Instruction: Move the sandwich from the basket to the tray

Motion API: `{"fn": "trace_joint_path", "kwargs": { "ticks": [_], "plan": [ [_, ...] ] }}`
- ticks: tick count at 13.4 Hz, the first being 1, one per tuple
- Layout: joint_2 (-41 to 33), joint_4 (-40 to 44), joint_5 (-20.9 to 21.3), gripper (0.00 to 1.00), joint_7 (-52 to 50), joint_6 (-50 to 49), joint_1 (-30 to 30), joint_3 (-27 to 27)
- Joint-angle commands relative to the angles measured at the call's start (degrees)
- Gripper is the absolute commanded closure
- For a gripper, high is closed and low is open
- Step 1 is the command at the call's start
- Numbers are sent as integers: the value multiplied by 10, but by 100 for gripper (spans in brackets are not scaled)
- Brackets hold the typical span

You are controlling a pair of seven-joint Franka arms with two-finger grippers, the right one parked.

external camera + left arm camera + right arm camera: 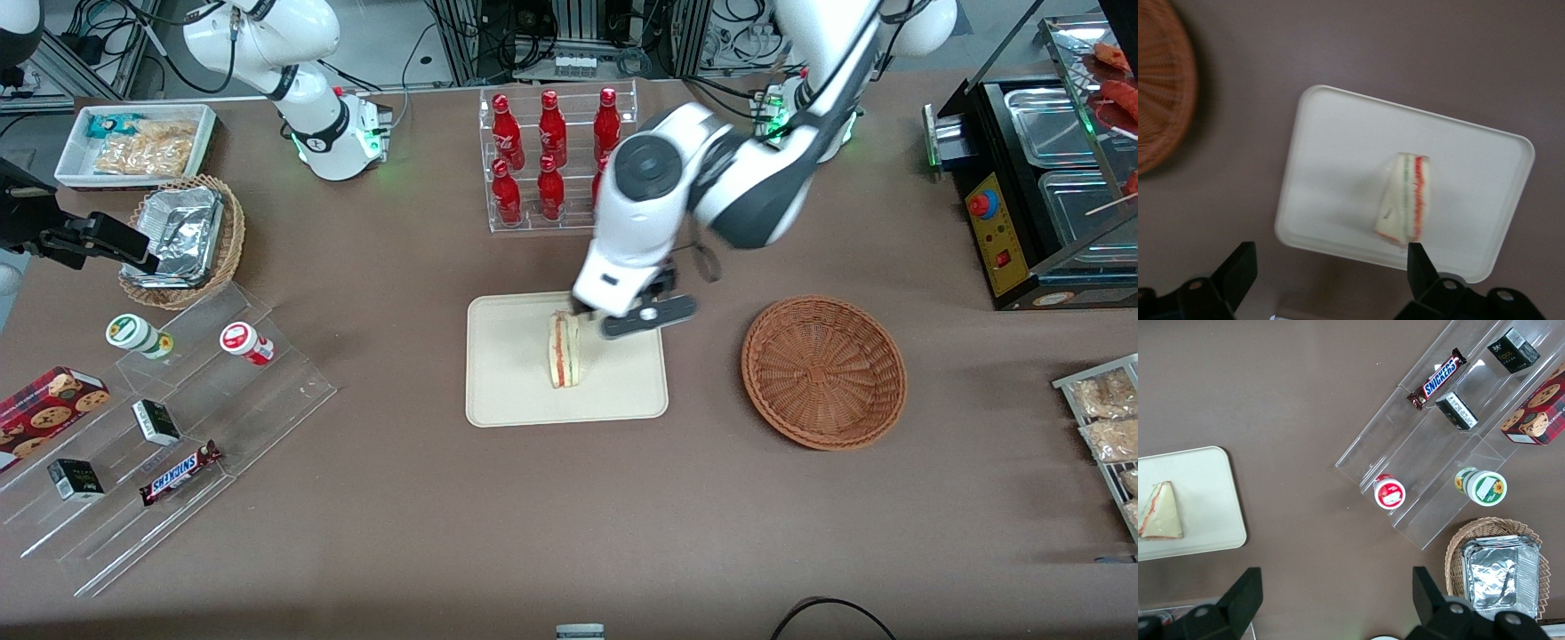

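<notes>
The sandwich (564,349) stands on its edge on the tray (516,391), its red-orange and green filling stripe turned upward, and nothing grips it. The cream tray lies flat on the brown table (533,533) near the middle, between the clear stepped stand (178,444) toward the parked arm's end and the basket (823,371) toward the working arm's end.

On that stand, nearest the front camera, lie a Snickers bar (180,472) and two small dark boxes (75,479), with a cookie box (49,404) beside them; two round-lidded cups (140,336) sit a step farther from the camera.

The reddish-brown wicker basket sits apart from the tray, with bare table between them.

The gripper (591,317) hangs high above the tray's edge farthest from the camera and the sandwich's upper end. In the left wrist view its fingers (1421,263) are spread wide — one tip looks near the sandwich's corner, though it is well above it — and they hold nothing.

Farther from the camera than the tray stands a clear rack of red bottles (551,151).
</notes>
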Motion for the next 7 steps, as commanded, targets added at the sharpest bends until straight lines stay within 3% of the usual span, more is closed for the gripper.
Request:
{"fn": "trace_joint_path", "kwargs": {
  "ticks": [1, 7],
  "plan": [
    [-73, -23, 0, 0, 19, -85, 58, -2],
    [-170, -23, -3, 0, 256, -243, 223, -2]
  ]
}}
